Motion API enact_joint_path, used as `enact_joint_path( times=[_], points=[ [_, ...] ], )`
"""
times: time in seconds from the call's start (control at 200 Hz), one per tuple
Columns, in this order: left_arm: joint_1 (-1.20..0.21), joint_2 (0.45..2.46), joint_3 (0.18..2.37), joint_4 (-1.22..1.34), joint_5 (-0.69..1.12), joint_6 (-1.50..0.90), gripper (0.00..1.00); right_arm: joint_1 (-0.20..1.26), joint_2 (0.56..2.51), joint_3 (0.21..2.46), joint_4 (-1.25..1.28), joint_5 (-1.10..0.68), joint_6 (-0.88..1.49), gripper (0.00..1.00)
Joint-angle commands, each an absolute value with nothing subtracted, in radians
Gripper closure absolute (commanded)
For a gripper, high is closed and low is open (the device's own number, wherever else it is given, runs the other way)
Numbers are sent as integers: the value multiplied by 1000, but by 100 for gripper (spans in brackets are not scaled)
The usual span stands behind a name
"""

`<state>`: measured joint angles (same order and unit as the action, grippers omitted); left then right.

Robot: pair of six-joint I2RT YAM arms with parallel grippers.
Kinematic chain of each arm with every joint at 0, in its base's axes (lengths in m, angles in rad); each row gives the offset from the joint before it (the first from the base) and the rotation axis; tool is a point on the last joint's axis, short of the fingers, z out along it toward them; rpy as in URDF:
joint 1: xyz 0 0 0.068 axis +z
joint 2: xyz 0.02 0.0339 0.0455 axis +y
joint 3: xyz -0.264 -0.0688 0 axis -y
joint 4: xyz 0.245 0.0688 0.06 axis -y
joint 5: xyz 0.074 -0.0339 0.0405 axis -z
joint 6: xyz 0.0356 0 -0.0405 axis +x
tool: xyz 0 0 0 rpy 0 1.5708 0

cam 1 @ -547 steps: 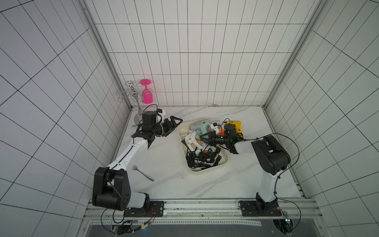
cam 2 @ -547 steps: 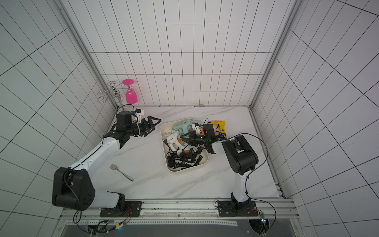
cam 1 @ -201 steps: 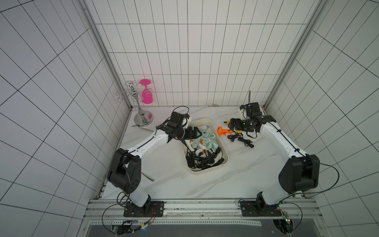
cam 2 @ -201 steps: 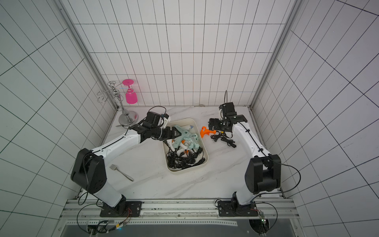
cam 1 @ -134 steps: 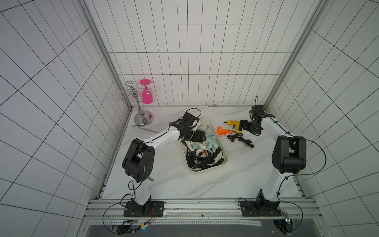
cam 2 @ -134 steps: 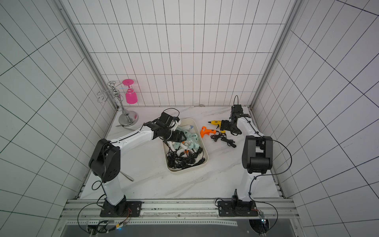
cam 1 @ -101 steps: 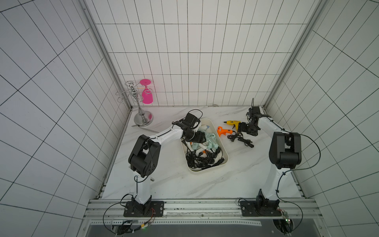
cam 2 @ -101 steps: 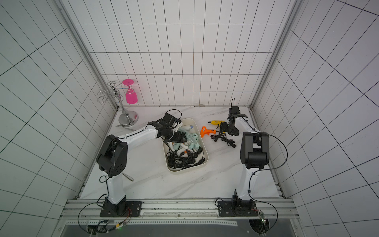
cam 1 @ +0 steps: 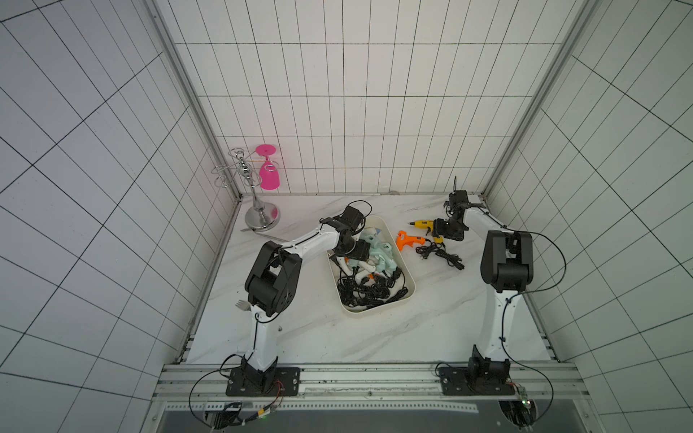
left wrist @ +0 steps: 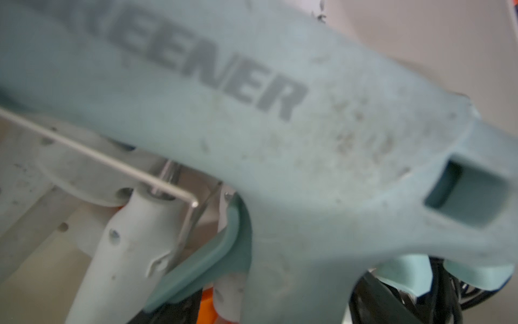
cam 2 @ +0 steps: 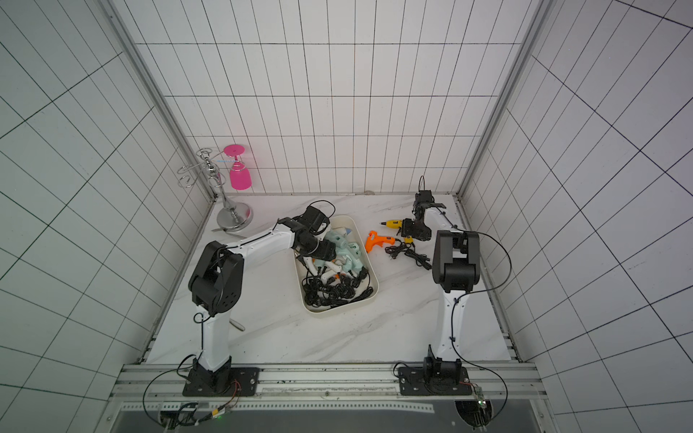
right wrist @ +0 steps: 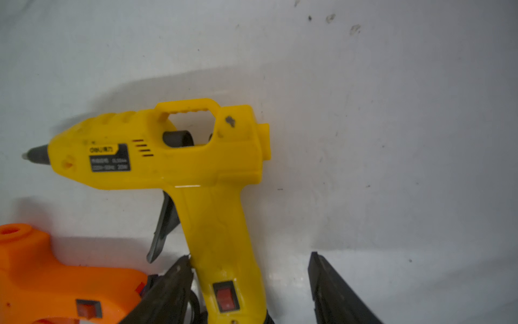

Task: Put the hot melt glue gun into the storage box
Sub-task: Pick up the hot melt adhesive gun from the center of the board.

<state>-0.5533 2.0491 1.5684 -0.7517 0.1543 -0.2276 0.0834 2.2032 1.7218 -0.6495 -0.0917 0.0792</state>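
Yellow glue gun (right wrist: 179, 165) is hard plastic with a slight sheen, scuffed and spotted here and there; orange glue gun (right wrist: 56, 283) looks like the same smooth stuff. The pale green glue gun (left wrist: 280, 140) is matt plastic, pretty grubby and speckled. The thin wire (left wrist: 98, 157) is bare metal. Box (cam 1: 375, 309) is smooth cream plastic, tabletop (cam 1: 431, 330) looks like marble, glass rack (cam 1: 262, 218) is shiny chrome.

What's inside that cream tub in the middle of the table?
Pale teal glue guns, white glue guns and a tangle of black cords fill the storage box. The left end effector hangs over the far part, hiding what lies beneath.
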Motion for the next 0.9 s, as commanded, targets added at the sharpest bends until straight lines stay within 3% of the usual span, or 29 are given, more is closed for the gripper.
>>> enact_joint_path(
  times=[0.0, 0.18, 0.25, 0.395, 0.65, 0.734, 0.894],
  points=[
    [-529, 2091, 1571, -823, 38, -187, 20, 104, 2246, 1793, -705, -75, 54, 33],
    [-552, 2019, 1559, -822, -46, -152, 15, 137, 2307, 1873, -790, 0, 21, 42],
    [-549, 1979, 1557, -827, -64, -140, 12, 137, 2309, 1877, -796, 1, 23, 50],
    [-552, 1854, 1544, -798, 9, -123, 8, 136, 2285, 1867, -785, -8, 30, 66],
    [-529, 1673, 1514, -660, 118, -156, 1, 86, 2120, 1832, -738, -121, 89, 82],
    [-503, 1622, 1486, -580, 196, -188, 1, 59, 2036, 1826, -702, -209, 121, 83],
    [-435, 1508, 1313, -218, 398, -309, 1, 13, 1966, 1866, -711, -633, 230, 82]
  ],
)
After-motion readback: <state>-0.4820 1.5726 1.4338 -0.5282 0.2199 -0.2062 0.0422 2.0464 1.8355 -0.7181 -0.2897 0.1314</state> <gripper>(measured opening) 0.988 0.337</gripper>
